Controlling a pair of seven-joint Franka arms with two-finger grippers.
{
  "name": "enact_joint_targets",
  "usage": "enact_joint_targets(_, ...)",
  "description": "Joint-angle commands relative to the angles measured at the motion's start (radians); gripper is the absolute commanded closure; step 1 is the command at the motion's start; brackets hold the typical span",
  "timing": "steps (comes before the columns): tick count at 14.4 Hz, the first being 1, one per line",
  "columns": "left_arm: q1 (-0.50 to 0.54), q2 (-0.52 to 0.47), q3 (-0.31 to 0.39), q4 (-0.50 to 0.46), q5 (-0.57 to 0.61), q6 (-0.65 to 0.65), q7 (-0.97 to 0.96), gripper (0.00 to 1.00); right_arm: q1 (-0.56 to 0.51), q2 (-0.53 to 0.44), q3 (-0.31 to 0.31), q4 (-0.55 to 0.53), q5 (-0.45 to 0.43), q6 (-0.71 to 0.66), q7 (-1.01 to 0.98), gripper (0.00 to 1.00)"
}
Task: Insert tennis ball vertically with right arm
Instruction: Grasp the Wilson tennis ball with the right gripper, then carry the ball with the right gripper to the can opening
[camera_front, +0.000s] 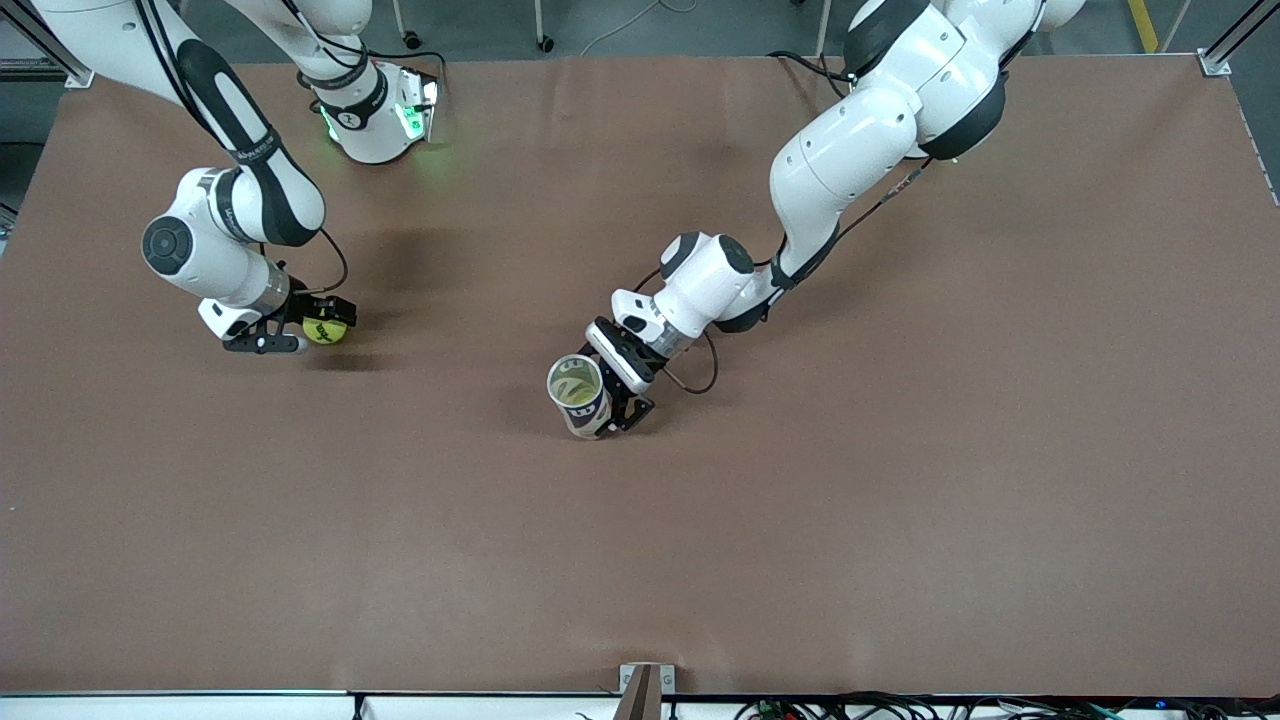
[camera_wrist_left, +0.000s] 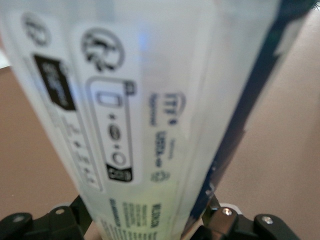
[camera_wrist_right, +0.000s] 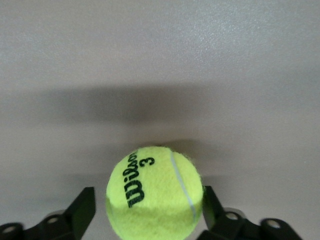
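A yellow-green tennis ball (camera_front: 326, 331) with black lettering lies low on the brown table (camera_front: 900, 500), toward the right arm's end. My right gripper (camera_front: 321, 326) straddles it. In the right wrist view the ball (camera_wrist_right: 155, 187) sits between the fingers of the right gripper (camera_wrist_right: 148, 200). One finger (camera_wrist_right: 209, 200) touches it and a gap shows at the other finger (camera_wrist_right: 86, 202). My left gripper (camera_front: 617, 405) is shut on a clear tube-shaped can (camera_front: 578, 392) over the table's middle, its open mouth facing up. The can (camera_wrist_left: 150, 100) fills the left wrist view, clamped in the left gripper (camera_wrist_left: 145, 222).
The right arm's base (camera_front: 375, 110), lit green, stands at the table's edge farthest from the front camera. A small metal bracket (camera_front: 645, 685) sits at the nearest edge. Bare brown table surface lies between the ball and the can.
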Motion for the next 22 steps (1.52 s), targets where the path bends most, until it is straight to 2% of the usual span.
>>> enact_joint_targets(1, 0.003, -0.020, -0.001, -0.019, -0.020, 0.001, 0.004, 0.13, -0.025, -0.014, 0.014, -0.017, -0.015, 0.005, -0.006, 0.87)
enact_joint_targets(2, 0.004, -0.023, -0.001, -0.022, -0.020, 0.002, 0.006, 0.13, -0.025, -0.014, 0.014, -0.005, -0.015, 0.000, 0.002, 0.97)
enact_joint_targets(3, 0.011, -0.023, -0.001, -0.022, -0.020, 0.001, 0.007, 0.13, -0.027, -0.014, 0.015, 0.006, -0.014, -0.009, 0.007, 1.00)
enact_joint_targets(5, 0.012, -0.025, -0.001, -0.022, -0.020, 0.001, 0.006, 0.13, -0.025, -0.014, 0.017, 0.045, -0.012, -0.044, 0.036, 1.00)
enact_joint_targets(8, 0.011, -0.023, -0.001, -0.024, -0.020, 0.002, 0.006, 0.13, -0.010, -0.028, 0.029, 0.163, -0.009, -0.214, 0.137, 1.00)
enact_joint_targets(9, 0.012, -0.023, -0.001, -0.024, -0.020, 0.001, 0.007, 0.13, 0.020, -0.026, 0.030, 0.227, 0.003, -0.284, 0.184, 1.00)
enact_joint_targets(14, 0.012, -0.023, -0.001, -0.030, -0.020, 0.002, 0.007, 0.13, 0.218, -0.010, 0.030, 0.472, 0.042, -0.470, 0.557, 1.00)
enact_joint_targets(18, 0.012, -0.025, -0.001, -0.030, -0.020, 0.002, 0.006, 0.13, 0.318, 0.012, 0.027, 0.639, 0.164, -0.645, 0.756, 1.00)
enact_joint_targets(22, 0.012, -0.025, -0.001, -0.030, -0.020, 0.001, 0.006, 0.13, 0.418, 0.049, 0.029, 0.749, 0.232, -0.682, 0.966, 1.00)
